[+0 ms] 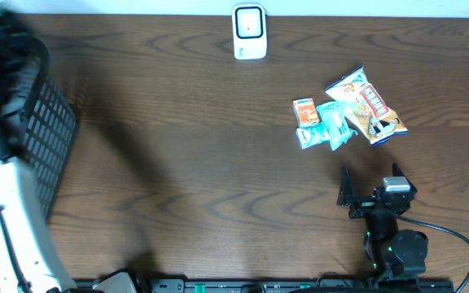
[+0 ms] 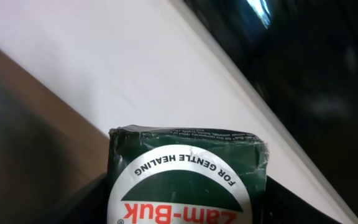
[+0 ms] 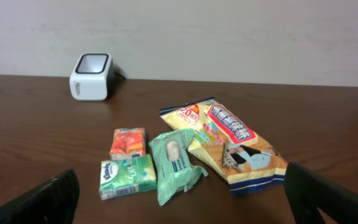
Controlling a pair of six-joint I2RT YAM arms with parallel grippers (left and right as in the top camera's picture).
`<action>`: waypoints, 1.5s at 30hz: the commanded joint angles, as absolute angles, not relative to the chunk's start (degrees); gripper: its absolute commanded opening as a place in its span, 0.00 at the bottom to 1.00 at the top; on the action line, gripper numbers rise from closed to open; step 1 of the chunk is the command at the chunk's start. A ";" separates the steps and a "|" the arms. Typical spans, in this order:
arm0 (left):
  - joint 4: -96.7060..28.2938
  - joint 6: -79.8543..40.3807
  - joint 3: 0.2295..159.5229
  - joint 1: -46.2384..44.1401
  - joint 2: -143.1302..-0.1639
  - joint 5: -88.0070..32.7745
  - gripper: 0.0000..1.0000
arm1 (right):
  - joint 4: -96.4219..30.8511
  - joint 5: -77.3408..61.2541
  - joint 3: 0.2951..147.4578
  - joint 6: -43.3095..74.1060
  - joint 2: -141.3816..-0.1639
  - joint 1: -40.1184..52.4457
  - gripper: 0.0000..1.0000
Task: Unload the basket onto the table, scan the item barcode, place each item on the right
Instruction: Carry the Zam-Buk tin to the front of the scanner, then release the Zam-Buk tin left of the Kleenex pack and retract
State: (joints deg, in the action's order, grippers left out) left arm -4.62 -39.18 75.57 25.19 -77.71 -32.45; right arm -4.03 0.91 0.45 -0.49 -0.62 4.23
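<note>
A dark green Zam-Buk box fills the bottom of the left wrist view, its label upside down. My left gripper is shut on it, with dark fingers at both sides, and no barcode shows on this face. Overhead, that gripper is lost in a dark blur at the top left. The white scanner stands at the table's far edge, also seen in the right wrist view as the scanner. My right gripper rests open near the front right, and nothing lies between its fingers.
A grey plastic basket stands at the left edge. Ahead of the right gripper lie a yellow snack bag, a green wipes pack, a Kleenex pack and a small orange pack.
</note>
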 commanded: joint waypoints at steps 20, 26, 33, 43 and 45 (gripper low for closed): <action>-1.65 -32.21 76.07 -32.38 -108.27 -10.76 0.77 | -4.23 1.13 0.30 -0.91 -0.38 4.05 0.99; 0.51 -30.41 76.07 -34.81 -111.20 -10.63 0.97 | -4.23 1.13 0.30 -0.91 -0.38 4.05 0.99; -3.03 -27.05 76.07 -30.52 -104.31 -10.61 0.99 | -4.23 1.13 0.30 -0.91 -0.38 4.05 0.99; -29.54 -21.58 76.07 -19.90 -89.71 -2.28 0.99 | -4.25 1.13 0.30 -0.91 -0.38 4.05 0.99; -34.50 -21.04 76.07 -18.20 -88.82 -2.22 0.99 | -4.23 1.13 0.30 -0.91 -0.38 4.05 0.99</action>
